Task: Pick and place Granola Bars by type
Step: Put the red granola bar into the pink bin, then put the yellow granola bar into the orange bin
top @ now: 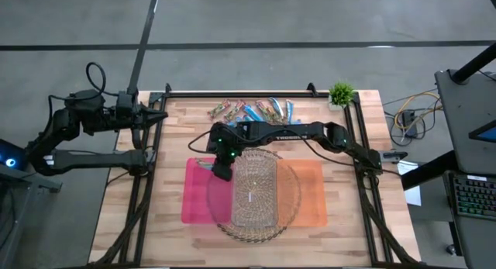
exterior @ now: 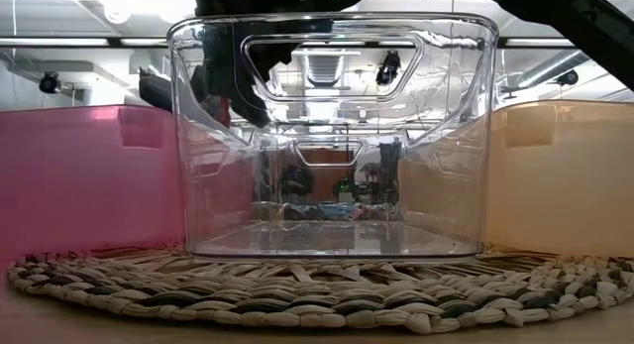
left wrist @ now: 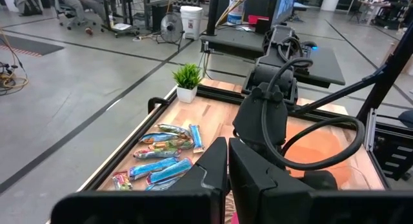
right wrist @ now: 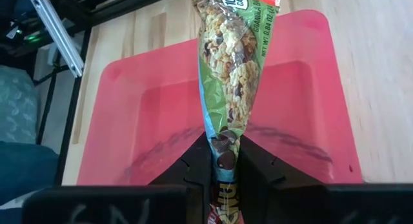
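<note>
Pinched between the right gripper's [right wrist: 222,161] narrowed jaws, one green-wrapped granola bar [right wrist: 230,69] hangs over the pink bin [right wrist: 129,108]. Remaining bars [top: 252,109] lie along the table's far edge. Left gripper [left wrist: 227,161] waits closed at the table's left edge.

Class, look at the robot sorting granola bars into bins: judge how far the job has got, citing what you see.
Done: nothing visibly sorted; the pink bin looks empty, and the orange bin shows no bars. In hand: the right gripper is shut on a green-wrapped granola bar above the pink bin. The left gripper waits shut at the table's left edge. Left: the pile of bars at the far edge.
</note>
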You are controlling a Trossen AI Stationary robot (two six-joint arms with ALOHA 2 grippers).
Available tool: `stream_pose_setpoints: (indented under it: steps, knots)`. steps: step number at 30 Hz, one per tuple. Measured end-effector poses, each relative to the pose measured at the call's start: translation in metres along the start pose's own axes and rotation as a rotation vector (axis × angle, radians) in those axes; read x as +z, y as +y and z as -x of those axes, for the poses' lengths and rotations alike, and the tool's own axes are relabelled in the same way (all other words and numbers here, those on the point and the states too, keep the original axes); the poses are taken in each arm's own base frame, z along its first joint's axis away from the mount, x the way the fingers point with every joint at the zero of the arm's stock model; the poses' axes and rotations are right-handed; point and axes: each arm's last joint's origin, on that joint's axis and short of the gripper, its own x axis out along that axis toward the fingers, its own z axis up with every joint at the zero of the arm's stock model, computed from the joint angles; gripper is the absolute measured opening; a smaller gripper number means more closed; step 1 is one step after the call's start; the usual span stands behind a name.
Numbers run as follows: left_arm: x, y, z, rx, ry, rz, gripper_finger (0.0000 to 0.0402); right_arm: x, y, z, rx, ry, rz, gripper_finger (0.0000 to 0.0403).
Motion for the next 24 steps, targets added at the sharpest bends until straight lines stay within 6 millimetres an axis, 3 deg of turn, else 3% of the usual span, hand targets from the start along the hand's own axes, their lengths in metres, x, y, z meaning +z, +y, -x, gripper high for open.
stream_pose_setpoints:
  steps: [13, 24]
  knots:
    - [0.0, 0.0002, 0.0, 0.006, -0.001, 0.0, 0.0, -0.0023, -0.0004, -0.0018, 0.036, 0.017, 0.001, 0.0132]
    - [0.0, 0.0002, 0.0, 0.007, -0.001, 0.003, 0.0, -0.0024, -0.0001, -0.0018, 0.045, 0.018, 0.03, 0.0128]
